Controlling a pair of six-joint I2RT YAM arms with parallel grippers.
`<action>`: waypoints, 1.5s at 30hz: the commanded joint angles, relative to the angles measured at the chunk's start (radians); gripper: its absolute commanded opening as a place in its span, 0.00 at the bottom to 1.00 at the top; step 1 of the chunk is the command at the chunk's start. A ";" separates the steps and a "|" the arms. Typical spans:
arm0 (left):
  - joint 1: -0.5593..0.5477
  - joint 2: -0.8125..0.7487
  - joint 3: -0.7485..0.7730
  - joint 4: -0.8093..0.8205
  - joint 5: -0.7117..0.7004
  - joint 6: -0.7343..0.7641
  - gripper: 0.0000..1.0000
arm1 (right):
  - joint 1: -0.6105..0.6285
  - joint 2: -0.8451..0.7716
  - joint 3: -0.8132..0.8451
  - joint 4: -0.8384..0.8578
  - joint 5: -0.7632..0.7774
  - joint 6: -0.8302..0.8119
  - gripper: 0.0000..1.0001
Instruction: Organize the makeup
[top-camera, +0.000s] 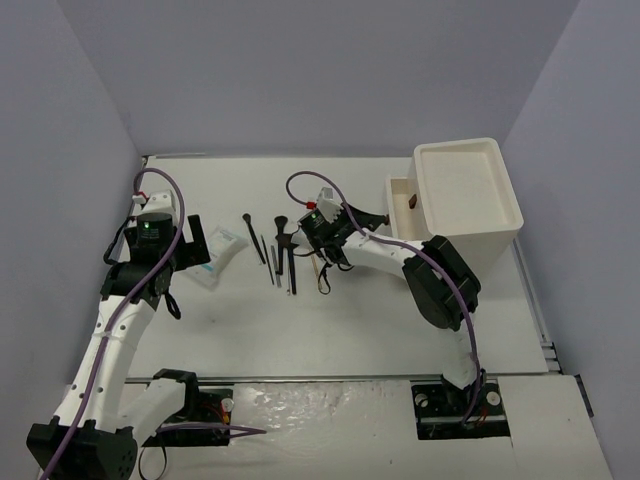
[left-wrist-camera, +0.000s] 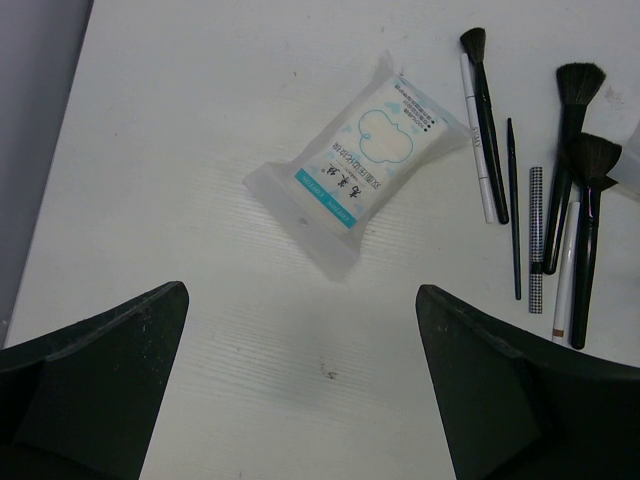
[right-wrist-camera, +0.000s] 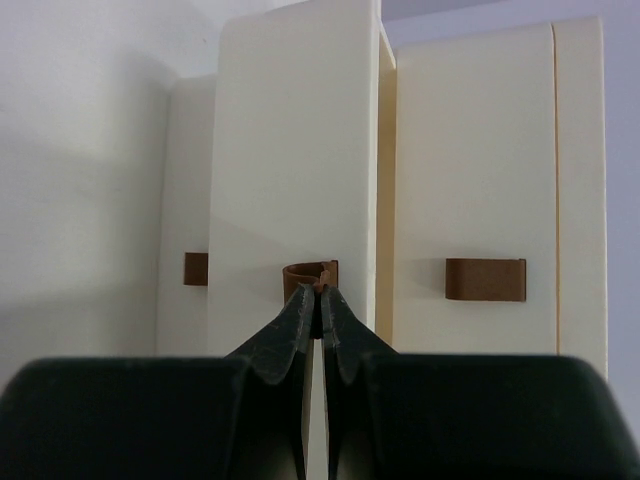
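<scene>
The makeup lies mid-table: one white packet with blue print (top-camera: 222, 250) (left-wrist-camera: 357, 165), and several thin black brushes and sticks (top-camera: 280, 255) (left-wrist-camera: 560, 190). No small bottles show. My left gripper (top-camera: 188, 255) (left-wrist-camera: 300, 330) is open and empty, hovering over bare table just short of the packet. My right gripper (top-camera: 383, 217) (right-wrist-camera: 322, 290) is shut on the brown knob (right-wrist-camera: 305, 275) of a drawer front (right-wrist-camera: 290, 150) that stands out from the big white box (top-camera: 470, 190).
The box stands at the back right, with one drawer (top-camera: 402, 195) sticking out to the left. Two other brown knobs (right-wrist-camera: 485, 279) (right-wrist-camera: 196, 268) show on neighbouring drawer fronts. Grey walls close in on the left, back and right.
</scene>
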 joint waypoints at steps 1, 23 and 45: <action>0.010 -0.015 0.021 0.058 -0.003 -0.011 0.97 | 0.041 -0.078 0.074 -0.027 -0.059 0.067 0.00; 0.013 -0.003 0.018 0.060 0.002 -0.011 0.97 | 0.099 -0.081 0.147 -0.074 -0.290 0.205 0.00; 0.019 0.011 0.016 0.059 0.016 -0.009 0.97 | 0.140 -0.278 0.196 -0.139 -0.718 0.484 0.78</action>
